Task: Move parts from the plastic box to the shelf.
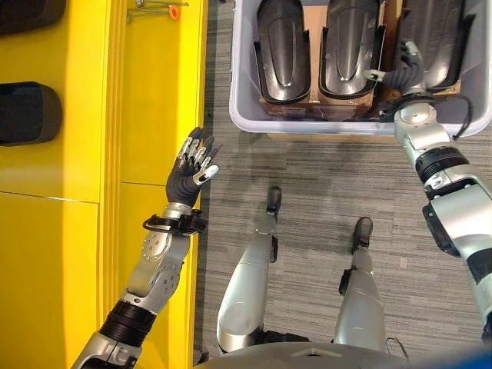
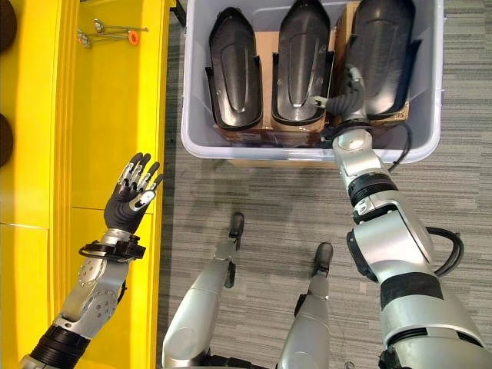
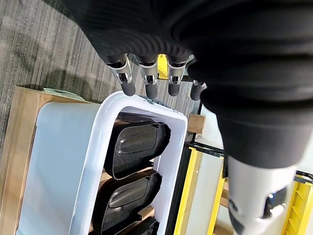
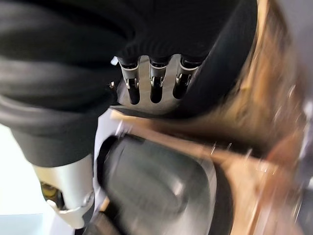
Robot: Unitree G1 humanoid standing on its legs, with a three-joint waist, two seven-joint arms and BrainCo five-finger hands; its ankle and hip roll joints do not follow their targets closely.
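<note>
Taking the plastic box point(image 2: 201, 146) as the landmark: nearest the robot, well short of the box and off to its left side, the left robot hand point(image 1: 192, 165) hangs over the edge of the yellow shelf point(image 1: 154, 115) with its fingers straight and spread, holding nothing. On the shelf further along lie some small metal tools with an orange bit point(image 1: 157, 11), and two dark rounded parts point(image 1: 29, 113) sit toward its outer side.

At the box's near wall, on its right-hand end, the right robot hand point(image 2: 347, 91) reaches over the rim and down between the middle part point(image 2: 302, 65) and the rightmost part point(image 2: 378, 54). Its fingers are in among the dark shells, and its own wrist view is partly smeared, but they are apart and not clamped on anything. Three black shell-shaped parts lie flat side by side inside the box, the leftmost part point(image 2: 234, 69) untouched; cardboard shows beneath them.

My judgement of the risks: the parts are packed close, so a lift of the rightmost one could drag its neighbour or catch on the box wall. The shells look smooth and curved, so a shallow grip on an edge could slip once the part clears the rim. The carry then has to cross open floor point(image 2: 254, 192) to the shelf, so a drop there would be costly.
</note>
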